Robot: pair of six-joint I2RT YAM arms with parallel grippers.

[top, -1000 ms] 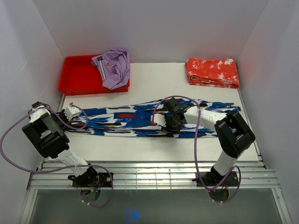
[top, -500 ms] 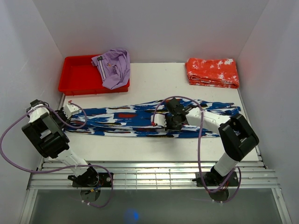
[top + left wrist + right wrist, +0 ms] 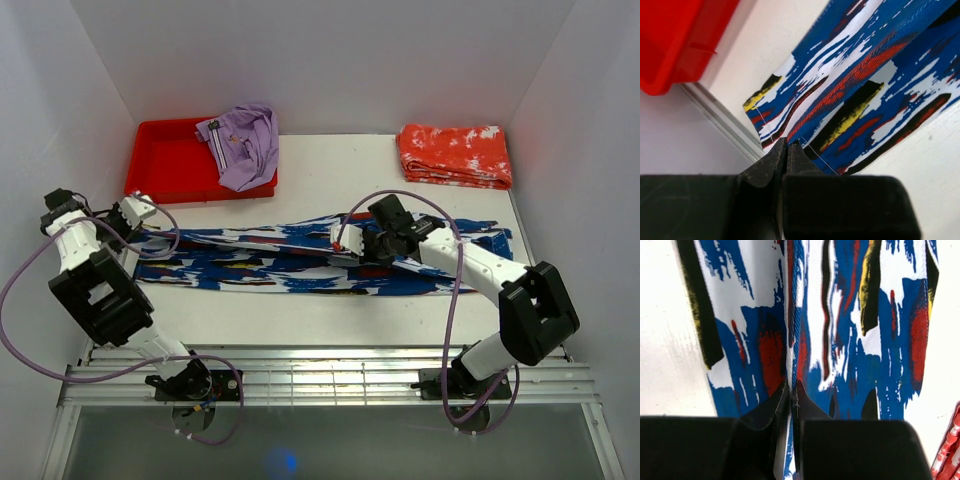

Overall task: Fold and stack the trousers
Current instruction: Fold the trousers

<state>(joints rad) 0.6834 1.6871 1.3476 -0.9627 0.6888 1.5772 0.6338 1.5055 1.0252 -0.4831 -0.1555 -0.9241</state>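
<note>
From above, the long, thin-fabric trousers (image 3: 300, 262) in a blue, white and black streaked print with red and yellow patches lay stretched lengthwise across the middle of the white desk (image 3: 330, 170). A line along their middle was raised into a taut ridge running between the two arms. The left fingers (image 3: 135, 212) were clenched on the fabric at the left end, near the front corner of the red plastic tray (image 3: 160, 165). The right fingers (image 3: 350, 245) pinched the ridge a little right of the trousers' middle. A lilac garment (image 3: 245, 140) hung over the right rim of the tray. A folded orange-red garment (image 3: 455, 155) with white splotches sat at the far right corner of the desk, well apart from the trousers.

In the left wrist view, the left fingers (image 3: 781, 155) were pressed together on the hem of the trousers (image 3: 865, 75), which fanned out away from them over the desk (image 3: 770, 60). The tray (image 3: 680, 40) filled the upper left corner.

In the right wrist view, the right fingers (image 3: 782, 400) were closed tight on a narrow fold of the trousers (image 3: 840, 330), with fabric spread to both sides. Bare desk (image 3: 660, 340) showed on the left, and a sliver of the orange-red garment (image 3: 950, 450) appeared at the lower right edge.
</note>
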